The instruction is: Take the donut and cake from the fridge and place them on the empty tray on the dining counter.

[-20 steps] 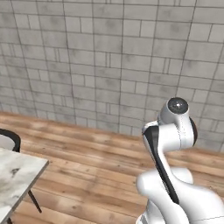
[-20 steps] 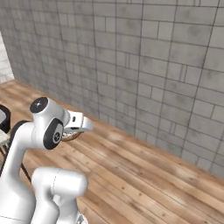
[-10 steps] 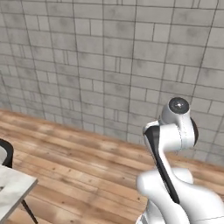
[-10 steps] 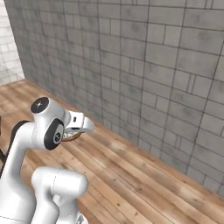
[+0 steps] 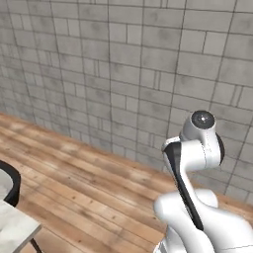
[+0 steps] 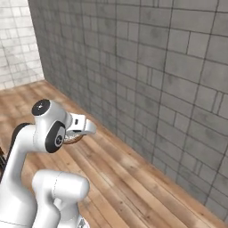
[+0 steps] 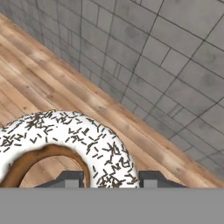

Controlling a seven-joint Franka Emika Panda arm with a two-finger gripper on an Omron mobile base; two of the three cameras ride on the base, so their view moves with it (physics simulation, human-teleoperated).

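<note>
- Holding the donut [image 7: 65,144]: my gripper [image 7: 109,178] has its two dark fingertips closed on the ring's near side, white glaze with dark sprinkles on top, brown inner edge showing.
- From the right base view I see the donut [image 6: 73,139] tucked under the white hand, carried up in the air above the wood floor [image 6: 133,187].
- Ahead of me is a grey brick wall [image 5: 123,74]; where it meets the floor runs across the hand view.
- At the lower left of the left base view I see a marble counter corner [image 5: 15,232] with a black stool [image 5: 11,183] just beside it.
</note>
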